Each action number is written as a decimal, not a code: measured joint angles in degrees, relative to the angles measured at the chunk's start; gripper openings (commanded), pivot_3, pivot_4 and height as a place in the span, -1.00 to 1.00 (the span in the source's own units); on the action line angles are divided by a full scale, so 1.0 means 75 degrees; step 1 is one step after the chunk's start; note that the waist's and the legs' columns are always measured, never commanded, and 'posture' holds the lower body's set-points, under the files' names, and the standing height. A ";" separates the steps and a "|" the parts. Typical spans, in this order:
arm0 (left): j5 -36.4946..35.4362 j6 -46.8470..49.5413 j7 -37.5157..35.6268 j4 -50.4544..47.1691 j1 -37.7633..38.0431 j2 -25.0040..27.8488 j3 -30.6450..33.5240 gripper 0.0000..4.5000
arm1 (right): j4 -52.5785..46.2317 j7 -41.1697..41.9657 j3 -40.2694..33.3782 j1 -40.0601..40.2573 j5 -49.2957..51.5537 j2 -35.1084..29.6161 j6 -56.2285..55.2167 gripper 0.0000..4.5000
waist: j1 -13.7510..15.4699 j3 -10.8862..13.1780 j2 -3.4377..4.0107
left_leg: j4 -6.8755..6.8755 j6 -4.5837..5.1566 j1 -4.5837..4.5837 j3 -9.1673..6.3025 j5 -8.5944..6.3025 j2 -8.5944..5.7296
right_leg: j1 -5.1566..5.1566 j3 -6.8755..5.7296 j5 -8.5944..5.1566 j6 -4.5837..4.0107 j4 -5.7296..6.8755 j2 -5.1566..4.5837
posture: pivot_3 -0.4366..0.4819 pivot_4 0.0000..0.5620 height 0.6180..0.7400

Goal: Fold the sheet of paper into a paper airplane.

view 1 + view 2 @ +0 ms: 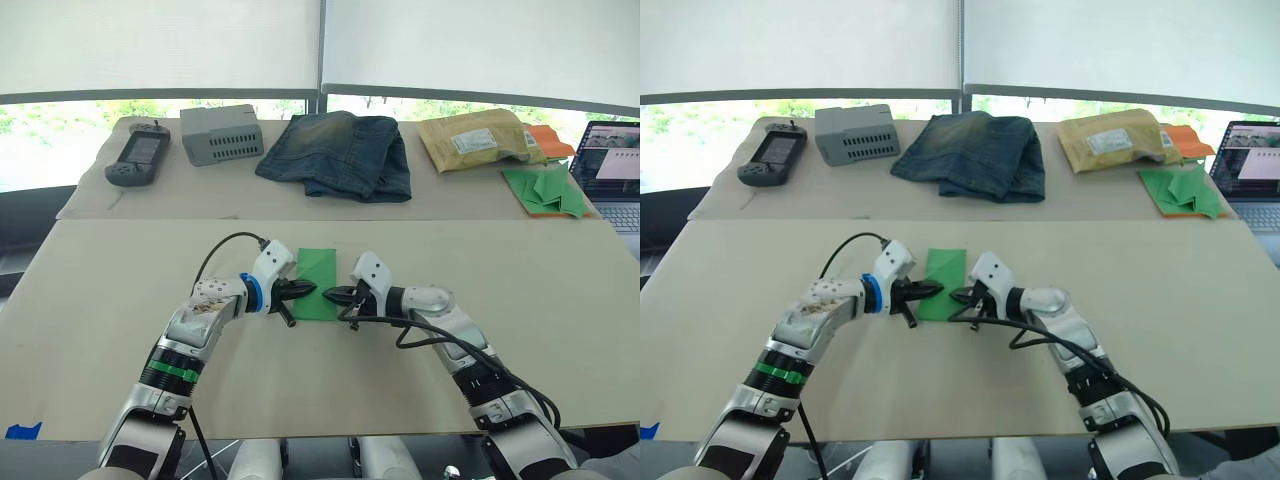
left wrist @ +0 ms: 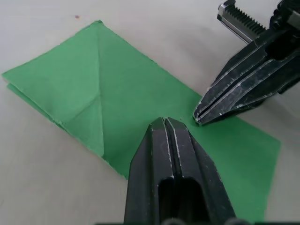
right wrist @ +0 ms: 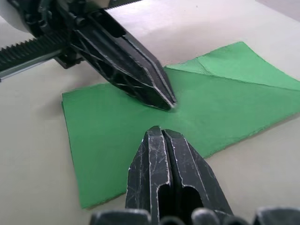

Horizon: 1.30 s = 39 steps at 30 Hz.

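The sheet of paper (image 1: 318, 270) lies flat mid-table, bright green, folded into a narrow strip with a triangular flap (image 2: 84, 119) turned in at its far end. My left gripper (image 1: 308, 288) is shut, and its closed tip (image 2: 164, 122) rests on the strip's near half from the left. Facing it from the right is my right gripper (image 1: 331, 294), also shut, whose tip (image 3: 157, 131) sits on the paper a finger-width away. Neither pair of fingers holds anything. In the right wrist view the paper (image 3: 225, 108) lies under both tips.
Along the back table lie a black handheld controller (image 1: 135, 158), a grey box (image 1: 222, 134), folded jeans (image 1: 340, 152), a padded envelope (image 1: 478, 138) and a heap of green paper pieces (image 1: 545, 190). A laptop (image 1: 612, 170) stands at the far right.
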 measured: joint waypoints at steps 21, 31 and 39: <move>0.0026 0.0063 -0.0024 -0.0268 0.0080 0.0060 -0.0194 -1.00 | 0.4228 -0.1246 -0.0204 -0.2738 -0.0838 0.0715 -0.1368 -0.99 | -0.0054 -0.0004 0.0003 | -0.0006 0.0000 0.0004 -0.0013 0.0000 0.0003 | -0.0001 0.0001 0.0002 -0.0004 0.0000 -0.0001 | -0.05 -0.47 0.81; -0.0014 0.0026 0.0127 -0.0141 0.0063 -0.0082 -0.0034 -1.00 | 0.3657 -0.0656 -0.0432 -0.2138 -0.0701 0.0653 -0.1739 -0.99 | -0.0059 -0.0004 0.0004 | -0.0007 0.0000 -0.0001 -0.0017 0.0000 0.0006 | -0.0006 0.0001 0.0002 -0.0003 0.0001 -0.0001 | -0.05 -0.47 0.81; 0.0083 -0.0194 0.0283 0.0215 -0.0138 -0.0151 -0.0014 -1.00 | 0.1894 0.0368 -0.0207 -0.1016 -0.0563 0.0315 -0.1299 -0.99 | -0.0053 -0.0004 0.0004 | -0.0007 0.0000 0.0003 -0.0016 0.0000 0.0005 | -0.0004 0.0001 0.0001 -0.0002 0.0001 0.0004 | -0.05 -0.47 0.81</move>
